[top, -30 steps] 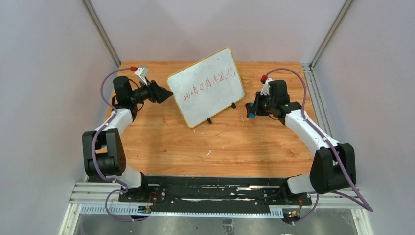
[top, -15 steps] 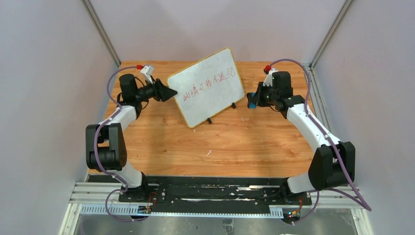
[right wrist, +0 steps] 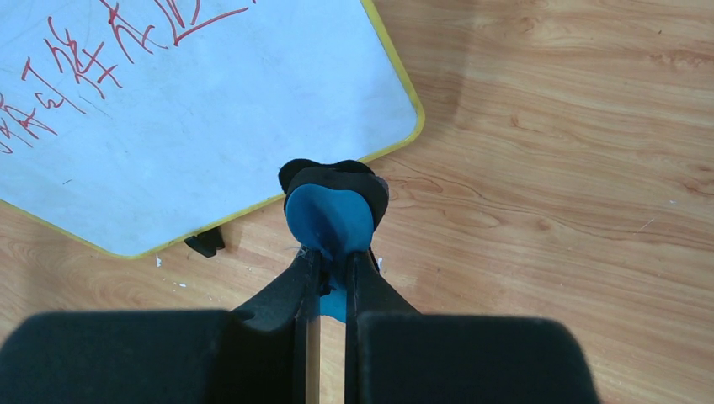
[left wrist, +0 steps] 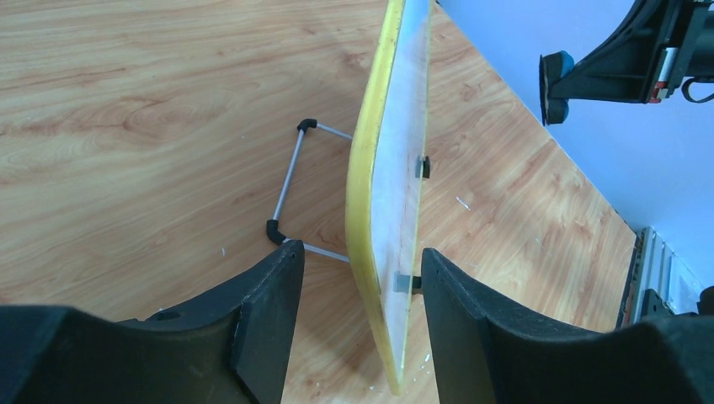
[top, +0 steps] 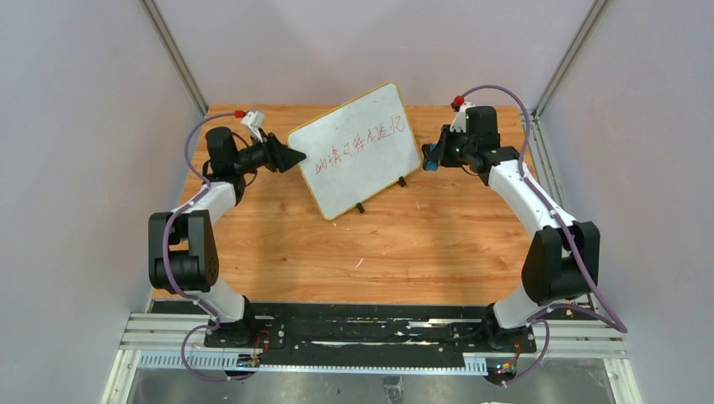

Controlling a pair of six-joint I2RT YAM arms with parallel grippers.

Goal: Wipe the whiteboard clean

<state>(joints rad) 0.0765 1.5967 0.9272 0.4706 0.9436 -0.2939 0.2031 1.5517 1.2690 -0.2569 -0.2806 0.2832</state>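
The whiteboard (top: 358,156) stands tilted on its wire stand at the back middle of the table, with red handwriting (top: 360,143) across its upper half. My left gripper (top: 295,157) is at the board's left edge. In the left wrist view its open jaws straddle the yellow-framed edge (left wrist: 391,194), with a gap on the back side. My right gripper (top: 431,156) hovers just off the board's right edge, shut on a small blue eraser (right wrist: 330,215). The right wrist view shows the board's lower corner (right wrist: 168,109) and one black foot (right wrist: 205,242).
The wooden table (top: 379,244) carries only the board. Its wire stand (left wrist: 290,181) sticks out behind it. Aluminium posts (top: 173,55) and grey walls close in on the left, right and back. A metal rail (left wrist: 657,269) runs along the table's edge.
The right arm carried the eraser away from me, up beside the board's right edge. The left gripper slid onto the board's left edge and its jaws narrowed.
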